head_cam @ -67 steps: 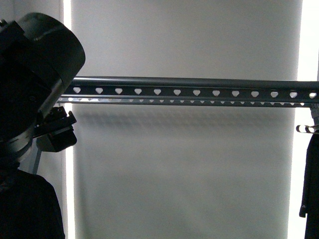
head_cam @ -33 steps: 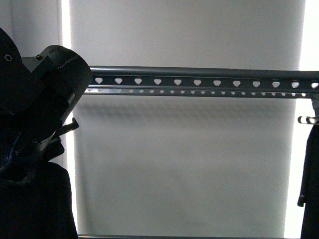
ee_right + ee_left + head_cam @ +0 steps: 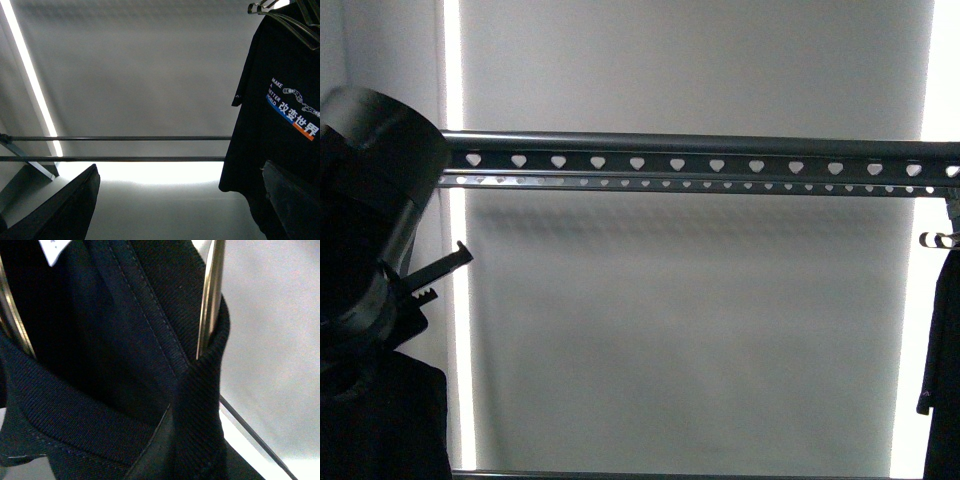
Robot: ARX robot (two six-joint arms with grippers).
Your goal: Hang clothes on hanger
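Note:
The hanger's long grey top rail, punched with heart-shaped holes, runs across the front view. My left arm is raised at the rail's left end, and black cloth hangs below it. In the left wrist view my left gripper is shut on the clothes, a black T-shirt's ribbed collar and seam. The collar is threaded over two shiny metal rods. The shirt's print is hidden. My right gripper is open and empty, with its dark fingers wide apart.
Another black T-shirt, printed "MAKE A BETTER WORLD", hangs on a wire hanger at the rail's right end; it also shows in the front view. Two lower rack bars cross the right wrist view. A pale blind hangs behind the rack.
My left arm has shifted down and then back left, uncovering more of the rail's left end. The view has tilted slightly, so the rail sits higher in the picture.

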